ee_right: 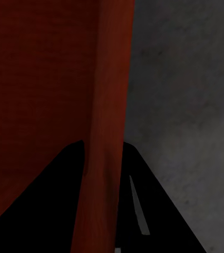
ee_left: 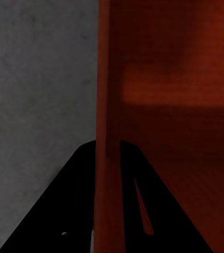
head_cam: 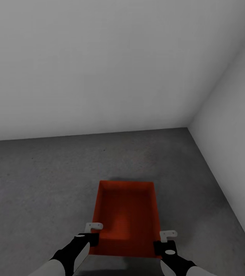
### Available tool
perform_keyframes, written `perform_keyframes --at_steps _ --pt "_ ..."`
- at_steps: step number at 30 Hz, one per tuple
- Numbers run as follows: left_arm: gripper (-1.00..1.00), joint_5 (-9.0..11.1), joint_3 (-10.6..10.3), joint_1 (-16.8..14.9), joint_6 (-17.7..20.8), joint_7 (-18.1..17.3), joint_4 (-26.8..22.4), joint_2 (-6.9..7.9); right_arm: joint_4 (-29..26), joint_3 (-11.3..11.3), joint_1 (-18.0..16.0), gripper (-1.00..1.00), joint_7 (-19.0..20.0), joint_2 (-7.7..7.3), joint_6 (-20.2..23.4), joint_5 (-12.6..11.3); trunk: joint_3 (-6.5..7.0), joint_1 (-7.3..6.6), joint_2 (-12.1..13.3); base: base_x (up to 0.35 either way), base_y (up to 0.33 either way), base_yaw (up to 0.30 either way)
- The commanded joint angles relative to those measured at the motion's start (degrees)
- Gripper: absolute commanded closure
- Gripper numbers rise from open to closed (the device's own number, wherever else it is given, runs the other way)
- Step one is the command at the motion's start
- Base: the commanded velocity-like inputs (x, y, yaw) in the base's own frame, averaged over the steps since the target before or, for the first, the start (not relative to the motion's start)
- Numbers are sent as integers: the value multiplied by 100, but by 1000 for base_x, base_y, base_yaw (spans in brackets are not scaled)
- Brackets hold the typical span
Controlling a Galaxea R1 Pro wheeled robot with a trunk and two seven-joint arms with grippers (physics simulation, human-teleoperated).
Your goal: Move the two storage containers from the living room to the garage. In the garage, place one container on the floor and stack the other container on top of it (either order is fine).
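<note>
A: so where's the orange-red ribbed open-top bin (head_cam: 127,216) at?

B: near the corner of the plain white-grey walls (head_cam: 99,65), over the dark grey rough concrete floor (head_cam: 34,180). Left claw (head_cam: 93,232) is clamped on the bin's left wall, one finger each side. Right claw (head_cam: 165,239) is pinching the bin's right wall the same way.

A: sitting on the floor?

B: can't tell tbh.
</note>
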Motion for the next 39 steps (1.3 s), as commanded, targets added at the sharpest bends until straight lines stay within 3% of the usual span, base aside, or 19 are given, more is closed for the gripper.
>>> perform_keyframes --at_steps 1,33,34,35,39 --pt "100 57 -199 -1 26 74 -33 11 46 -22 -2 100 -28 -84 84 -175 -3 0 -2 0 0 0" --pt "100 55 -199 -1 10 84 -52 20 46 -24 -11 100 -28 -94 90 -181 -3 0 -2 0 0 0" --pt "100 55 -199 -1 10 84 -50 20 46 -24 -11 -100 -28 -94 91 -182 -3 0 -2 0 0 0" --pt "-100 55 -199 -2 8 84 -42 20 46 -24 -9 -100 -32 -94 92 -181 -3 0 -2 0 0 0" --pt "-100 55 -199 -2 2 80 -27 17 46 -25 -10 -100 -33 -95 92 -183 -3 0 -2 0 0 0"
